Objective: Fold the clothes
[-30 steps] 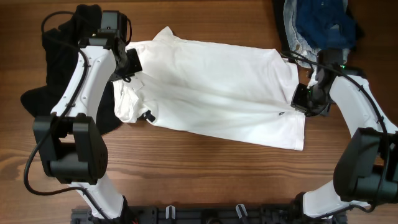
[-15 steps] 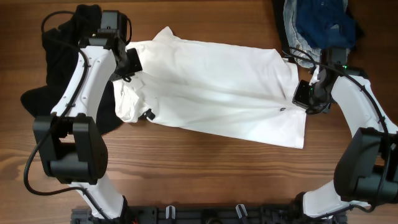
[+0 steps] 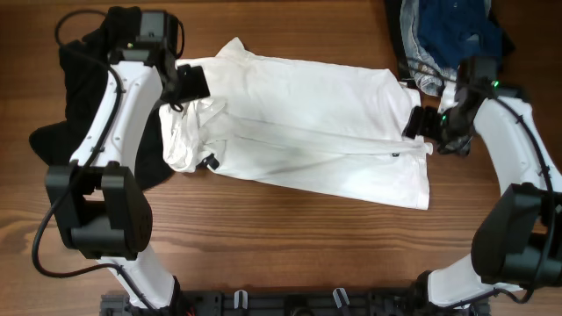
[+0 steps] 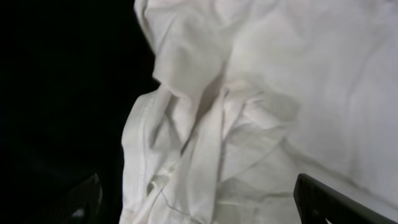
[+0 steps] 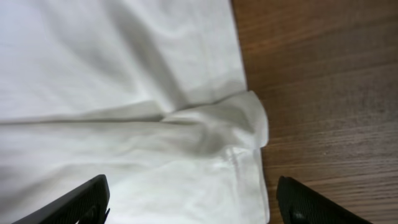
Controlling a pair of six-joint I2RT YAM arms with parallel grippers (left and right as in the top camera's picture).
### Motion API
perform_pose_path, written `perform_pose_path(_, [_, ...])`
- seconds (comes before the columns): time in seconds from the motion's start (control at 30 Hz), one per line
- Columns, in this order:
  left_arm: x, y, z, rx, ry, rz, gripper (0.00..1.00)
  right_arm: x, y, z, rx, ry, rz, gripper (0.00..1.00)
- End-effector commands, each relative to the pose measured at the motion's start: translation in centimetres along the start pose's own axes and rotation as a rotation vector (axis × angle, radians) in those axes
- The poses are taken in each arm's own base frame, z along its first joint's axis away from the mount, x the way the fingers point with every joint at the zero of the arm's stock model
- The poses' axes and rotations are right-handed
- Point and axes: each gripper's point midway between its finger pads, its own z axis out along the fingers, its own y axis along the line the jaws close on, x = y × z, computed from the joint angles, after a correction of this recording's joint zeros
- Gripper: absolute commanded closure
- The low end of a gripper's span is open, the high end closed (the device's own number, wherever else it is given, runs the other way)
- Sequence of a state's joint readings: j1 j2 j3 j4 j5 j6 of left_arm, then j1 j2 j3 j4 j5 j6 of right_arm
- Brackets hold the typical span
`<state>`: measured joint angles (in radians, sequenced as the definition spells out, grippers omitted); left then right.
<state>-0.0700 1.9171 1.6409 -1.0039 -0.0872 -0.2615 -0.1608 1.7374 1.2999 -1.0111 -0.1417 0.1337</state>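
Both tools have just let go. A second ago the left gripper [image 3: 195, 85] and the right gripper [image 3: 420, 123] were pinched shut on opposite ends of the white T-shirt [image 3: 307, 140]; now both stand wide and hold nothing. In the wrist views we see the left one's fingers [image 4: 326, 202] spread far apart with only loose cloth under the gap, and the same holds for the right one's fingers [image 5: 78, 200]. Each gripper has also shifted a little from where it gripped. We read this as the end of a pull-and-spread move, so the shirt is laid out but not yet folded, and any next grip would have to be taken afresh. The shirt lies spread across the table [image 3: 263, 254], stretching from one gripper to the other. Directly beneath the left gripper its sleeve end is bunched into a heap of soft creases. Beneath the right gripper the hem is mostly flat, with one small corner [image 5: 252, 121] curled over at the edge and bare wood just beyond it. A long shallow ridge runs through the cloth from one gripper toward the other, which we would want smoothed before a clean fold. The black garment [image 3: 83, 88] lies crumpled on the outer side of the left gripper, against the shirt's bunched end, and neither gripper is touching it.
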Motion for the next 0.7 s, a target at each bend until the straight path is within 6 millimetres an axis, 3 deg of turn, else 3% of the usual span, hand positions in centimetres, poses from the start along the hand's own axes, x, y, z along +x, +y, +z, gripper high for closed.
perform_pose_path(0.0, [-3.0,-4.0,-5.5,0.224,-0.086,0.108,0.0,-2.8,3.0,-4.9,-0.124,-0.1,-0.126,0.12])
perform_pose_path(0.13, [-4.9,-5.5,-8.2,0.275,-0.166,0.15,0.01,-4.4,3.9,-8.5,-0.13,-0.16,-0.164,0.12])
perform_pose_path(0.23, [-6.3,-6.9,-8.7,0.288,-0.231,0.196,0.01,-5.5,4.3,-10.2,-0.132,-0.213,-0.182,0.13])
perform_pose_path(0.33, [-8.2,-8.2,-8.1,0.302,-0.294,0.223,0.01,-5.7,4.5,-10.5,-0.134,-0.22,-0.186,0.13])
perform_pose_path(0.43, [-10.3,-9.3,-6.3,0.317,-0.352,0.232,0.01,-5.4,4.7,-10.3,-0.134,-0.206,-0.194,0.13])
perform_pose_path(0.53, [-12.1,-10.5,-2.1,0.319,-0.378,0.25,0.01,-4.9,5.2,-10.1,-0.133,-0.191,-0.226,0.13])
perform_pose_path(0.67, [-12.8,-11.3,3.3,0.315,-0.364,0.254,0.01,-4.5,5.6,-10.0,-0.127,-0.177,-0.24,0.12])
